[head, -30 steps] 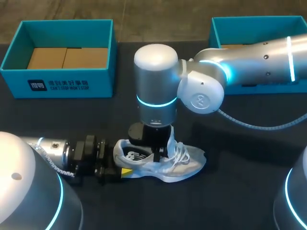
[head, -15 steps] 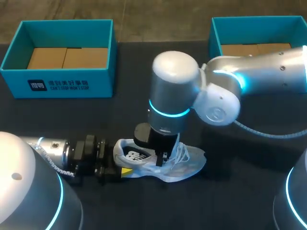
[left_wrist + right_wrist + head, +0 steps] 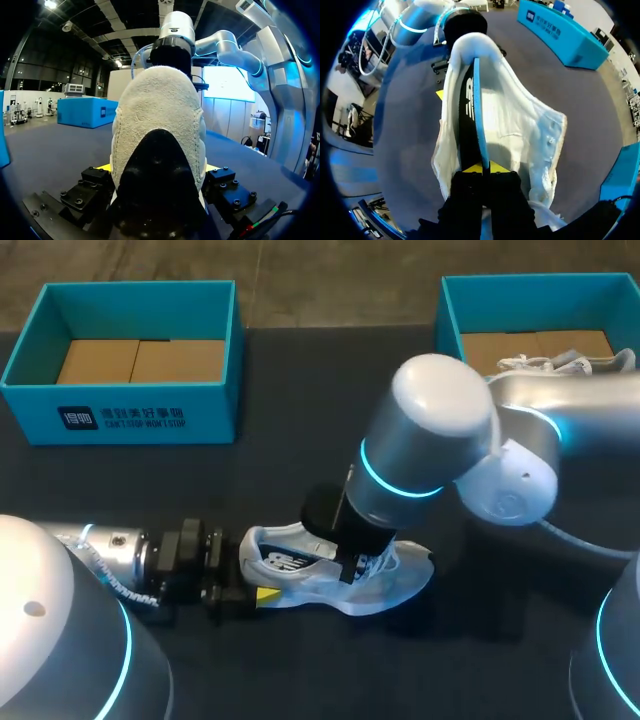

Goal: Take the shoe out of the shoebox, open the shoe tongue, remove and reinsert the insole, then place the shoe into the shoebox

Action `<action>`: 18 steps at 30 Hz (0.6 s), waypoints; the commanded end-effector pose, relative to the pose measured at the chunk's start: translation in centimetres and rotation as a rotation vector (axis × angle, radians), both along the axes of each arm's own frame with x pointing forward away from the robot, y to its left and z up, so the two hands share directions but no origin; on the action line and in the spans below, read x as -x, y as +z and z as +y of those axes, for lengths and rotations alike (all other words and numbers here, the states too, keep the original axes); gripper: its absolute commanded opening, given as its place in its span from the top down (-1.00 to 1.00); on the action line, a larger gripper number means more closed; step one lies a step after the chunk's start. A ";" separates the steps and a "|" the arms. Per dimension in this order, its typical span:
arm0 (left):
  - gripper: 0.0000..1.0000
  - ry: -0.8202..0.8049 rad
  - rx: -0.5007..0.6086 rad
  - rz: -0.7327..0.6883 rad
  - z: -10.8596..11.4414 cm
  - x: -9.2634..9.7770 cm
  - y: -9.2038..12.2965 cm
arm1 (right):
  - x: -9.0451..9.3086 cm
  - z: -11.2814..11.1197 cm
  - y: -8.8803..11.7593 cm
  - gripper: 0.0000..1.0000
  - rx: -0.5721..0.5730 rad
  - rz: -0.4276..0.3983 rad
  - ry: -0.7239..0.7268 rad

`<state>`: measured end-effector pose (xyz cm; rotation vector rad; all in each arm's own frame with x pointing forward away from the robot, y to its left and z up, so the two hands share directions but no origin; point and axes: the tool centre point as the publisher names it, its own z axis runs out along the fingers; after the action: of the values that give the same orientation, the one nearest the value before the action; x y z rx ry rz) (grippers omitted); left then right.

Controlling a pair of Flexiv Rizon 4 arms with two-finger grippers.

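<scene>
Head view: holds shoe [image 3: 395, 585] on tabletop [image 3: 300, 470], heel clamped between left fingers [image 3: 262, 597]; keeps right fingers [image 3: 352, 568] down in its opening.
Left wrist view: grips heel from both sides.
Right wrist view: pinches insole [image 3: 470, 110], on edge inside the shoe, between right fingers.

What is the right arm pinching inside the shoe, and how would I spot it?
On the dark table lies a white shoe, its heel held by the left tool. Standing on edge inside it, pinched by the right tool, is the insole: a thin strip with a black face and blue edge, unlike the white fabric around it.
</scene>
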<state>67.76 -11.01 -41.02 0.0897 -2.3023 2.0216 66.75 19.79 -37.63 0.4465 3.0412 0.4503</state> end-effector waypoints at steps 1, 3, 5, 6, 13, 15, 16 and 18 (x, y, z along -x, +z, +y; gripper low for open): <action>1.00 0.003 -0.003 0.001 0.4 -0.3 -0.2 | 0.1 -1.3 0.6 1.00 -0.103 -0.030 0.000; 1.00 0.003 -0.003 0.001 0.4 -0.3 -0.2 | -0.1 -1.1 0.8 1.00 -0.108 -0.035 0.006; 1.00 0.003 -0.003 0.001 0.4 -0.3 -0.2 | -0.3 -1.2 0.8 1.00 -0.128 -0.042 0.017; 1.00 0.003 -0.003 0.001 0.4 -0.3 -0.2 | -0.3 -1.2 0.8 1.00 -0.135 -0.043 0.016; 1.00 0.003 -0.003 0.001 0.4 -0.3 -0.2 | -0.5 -1.5 0.7 1.00 -0.171 -0.054 0.054; 1.00 0.003 -0.003 0.001 0.4 -0.3 -0.2 | -0.6 -1.4 0.9 1.00 -0.165 -0.055 0.062; 1.00 0.003 -0.003 0.001 0.4 -0.3 -0.2 | -0.7 -1.4 1.0 1.00 -0.165 -0.057 0.074; 1.00 0.003 -0.003 0.001 0.4 -0.3 -0.2 | -0.9 -1.1 1.3 1.00 -0.161 -0.055 0.085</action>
<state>67.97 -10.79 -41.21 0.0928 -2.3067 2.0186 67.53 19.05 -36.59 0.3131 2.9914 0.6731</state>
